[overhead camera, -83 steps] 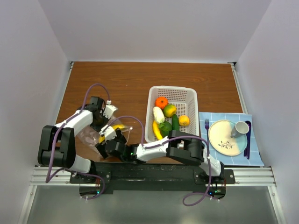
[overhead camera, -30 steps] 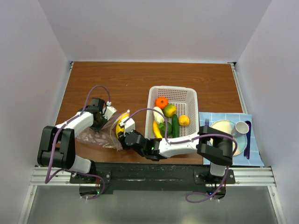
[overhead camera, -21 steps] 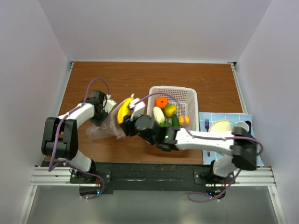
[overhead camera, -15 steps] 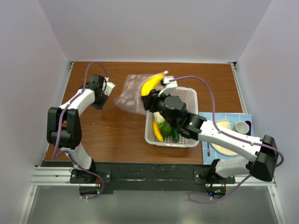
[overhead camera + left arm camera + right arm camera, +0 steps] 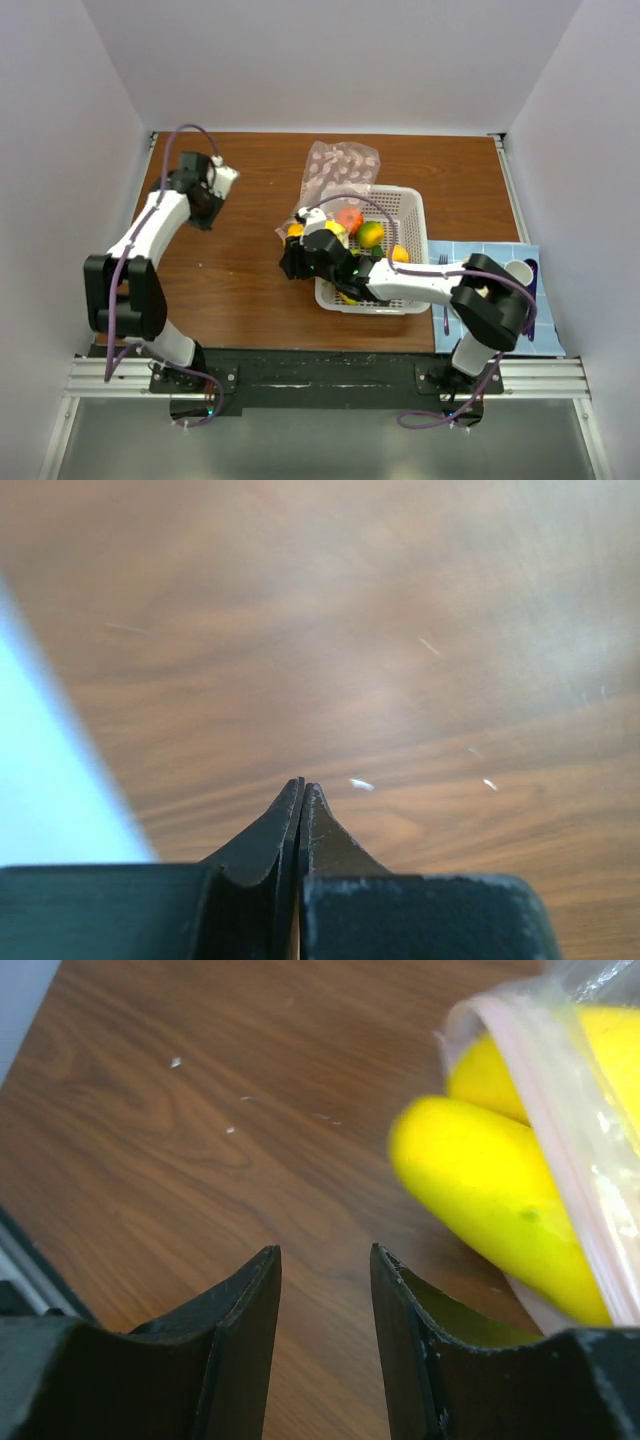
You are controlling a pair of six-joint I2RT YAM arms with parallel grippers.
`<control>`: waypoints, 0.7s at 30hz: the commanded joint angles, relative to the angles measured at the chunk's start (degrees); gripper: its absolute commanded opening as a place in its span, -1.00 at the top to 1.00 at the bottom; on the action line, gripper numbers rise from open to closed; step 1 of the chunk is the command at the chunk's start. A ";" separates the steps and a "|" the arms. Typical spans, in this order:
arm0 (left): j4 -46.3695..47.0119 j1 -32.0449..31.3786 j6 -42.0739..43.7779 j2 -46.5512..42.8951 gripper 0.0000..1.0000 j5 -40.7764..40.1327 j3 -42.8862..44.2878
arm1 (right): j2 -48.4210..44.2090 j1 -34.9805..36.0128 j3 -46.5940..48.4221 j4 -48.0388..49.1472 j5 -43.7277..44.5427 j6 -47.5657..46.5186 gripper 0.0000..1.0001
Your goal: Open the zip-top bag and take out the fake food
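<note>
Wooden surface (image 5: pixel 240 260) carries the zip-top bag (image 5: pixel 340 170) slumped on the basket's (image 5: pixel 422 230) far-left corner, banana (image 5: pixel 490 1200) half out. Left gripper (image 5: pixel 301 790) is clenched empty and right gripper (image 5: pixel 322 1255) is released, so pulling the banana may drag the unheld bag.

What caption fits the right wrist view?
Open right gripper hovers beside yellow fruit poking from the bag.

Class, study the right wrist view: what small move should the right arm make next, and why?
Probably slide the right gripper sideways to the banana and close on it. Its fingers stand open and empty over the table, and the banana pokes out of the bag's mouth just beside them.
</note>
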 commanded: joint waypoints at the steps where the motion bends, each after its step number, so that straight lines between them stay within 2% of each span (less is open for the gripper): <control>1: -3.53 6.49 3.06 -3.75 0.92 1.18 13.66 | 5.34 2.43 9.41 5.00 -6.95 1.06 0.15; 2: -5.37 7.28 3.15 -3.14 0.92 1.62 18.21 | 6.57 3.13 11.17 4.30 -7.74 0.02 0.17; 5: -8.80 7.11 1.93 -0.07 0.88 5.82 24.82 | 8.69 5.77 16.36 3.15 -8.71 -1.92 0.21; 10: -9.26 3.95 -0.45 5.74 0.89 8.12 27.92 | 3.18 6.39 15.32 3.07 -11.27 -2.19 0.23; 15: -8.20 -3.68 -1.33 10.30 0.89 7.86 30.72 | -5.45 6.47 9.43 -0.79 -4.61 -5.26 -0.07; 16: -8.03 -6.57 -1.59 11.53 0.88 7.95 34.21 | -6.59 6.56 9.25 -2.98 -2.50 -5.96 -0.34; 18: -9.42 -9.40 -1.86 17.39 0.87 8.39 40.45 | -10.72 6.56 8.03 -7.82 3.92 -8.33 -0.41; 19: -11.43 -11.94 -2.21 19.87 0.87 10.56 48.76 | -12.39 6.56 7.24 -8.88 6.03 -8.86 -0.43; 21: -12.94 -14.06 -2.74 27.05 0.87 14.95 57.93 | -17.48 6.56 3.99 -9.77 12.54 -9.48 -0.49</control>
